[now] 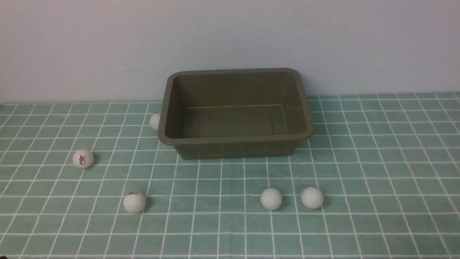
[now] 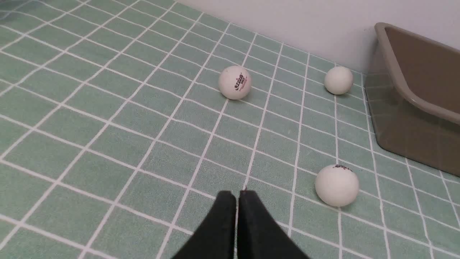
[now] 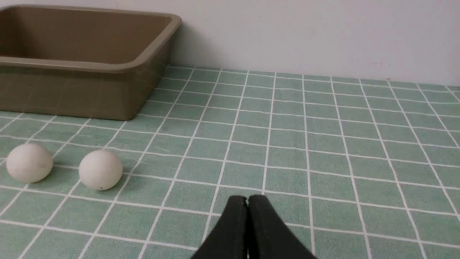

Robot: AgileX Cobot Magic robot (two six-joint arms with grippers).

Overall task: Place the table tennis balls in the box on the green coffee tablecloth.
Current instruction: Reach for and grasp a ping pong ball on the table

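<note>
Box (image 1: 233, 150), olive-brown tub, sits upright on green checked cloth (image 1: 377, 172) toward the back, nr the pale wall (image 1: 107, 43), open side up. All 5 white balls lie on the cloth, outside the box.

Ball by the box (image 1: 155, 121) is at the box's L side, partly hidden behind the rim corner in front view. L wrist cam shows it just beside the wall w/ a small gap, not touching. Far-L ball (image 1: 83, 158), dark logo facing the cam, sits well apart from the box, out to the L. Front-L ball (image 1: 134, 202), logo on top, lies nearer the cam, L of the box's front L corner.

Two plain balls lie in front of the box, R of centre: inner ball (image 1: 271, 198) and outer ball (image 1: 312, 197), close side by side but apart.

L gripper (image 2: 237, 196), seen only from its wrist cam: black fingers pressed together tip to tip, gripping nothing, over bare cloth. Front-L ball is nearest to it, apart, off on the box side.

R gripper (image 3: 247, 199): likewise closed tip to tip & empty over bare cloth, w/ the outer ball nearest, well off on the box side.
</note>
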